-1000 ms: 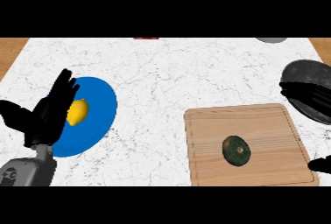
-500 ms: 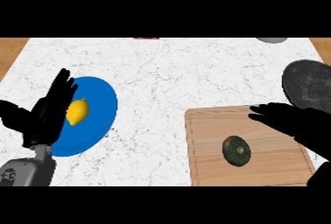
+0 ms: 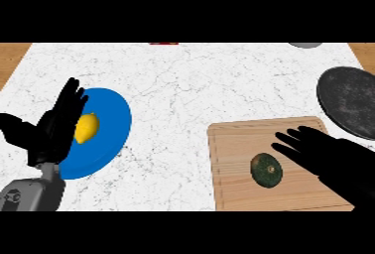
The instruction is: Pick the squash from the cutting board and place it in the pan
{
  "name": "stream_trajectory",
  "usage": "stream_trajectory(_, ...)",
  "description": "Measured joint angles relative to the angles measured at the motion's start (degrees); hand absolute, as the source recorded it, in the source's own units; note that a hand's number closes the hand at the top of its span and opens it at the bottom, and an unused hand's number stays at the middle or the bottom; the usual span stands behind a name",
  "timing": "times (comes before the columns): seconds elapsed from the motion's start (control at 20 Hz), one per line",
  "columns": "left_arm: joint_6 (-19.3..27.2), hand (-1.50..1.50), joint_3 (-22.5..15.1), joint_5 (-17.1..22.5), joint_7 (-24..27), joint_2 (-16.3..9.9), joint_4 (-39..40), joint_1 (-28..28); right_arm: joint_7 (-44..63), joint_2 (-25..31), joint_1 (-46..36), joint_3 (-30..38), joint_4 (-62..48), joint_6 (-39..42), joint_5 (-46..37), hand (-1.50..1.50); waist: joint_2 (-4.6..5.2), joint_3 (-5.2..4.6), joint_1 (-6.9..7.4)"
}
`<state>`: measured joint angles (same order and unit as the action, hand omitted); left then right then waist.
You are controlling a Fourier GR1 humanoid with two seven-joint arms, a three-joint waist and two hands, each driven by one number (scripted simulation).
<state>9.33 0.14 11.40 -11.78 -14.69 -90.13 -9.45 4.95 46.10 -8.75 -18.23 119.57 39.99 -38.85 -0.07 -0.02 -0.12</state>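
A dark green round squash (image 3: 267, 169) lies on the wooden cutting board (image 3: 242, 196) at the lower right. My right hand (image 3: 326, 151) hovers over the board just right of the squash, fingers spread and straight, not touching it. The dark round pan (image 3: 353, 101) sits at the right edge beyond the board. My left hand (image 3: 51, 130) rests open at the left, fingers up, in front of a blue plate.
A blue plate (image 3: 108, 133) with a yellow lemon (image 3: 87, 127) lies at the left, partly hidden by my left hand. A grey object (image 3: 304, 44) and a small red item (image 3: 163, 43) sit at the counter's far edge. White marble lies between plate and board.
My right hand has moved left from over the pan to the cutting board, ending close beside the squash. The left hand has stayed still.
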Motion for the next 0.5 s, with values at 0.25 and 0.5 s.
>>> stream_trajectory(0.25,-1.1,0.00,0.5,-0.6,-0.4,0.3,-0.9,0.8,2.9,-4.3,-0.2,-0.9,2.6,2.5,-4.2,-1.50,0.01,0.01,0.12)
stream_trajectory(0.5,-1.6,0.00,1.5,-1.4,0.0,1.0,1.8,-1.6,4.5,-9.9,-0.7,-5.1,1.1,2.9,-9.4,-1.50,0.05,0.00,0.17)
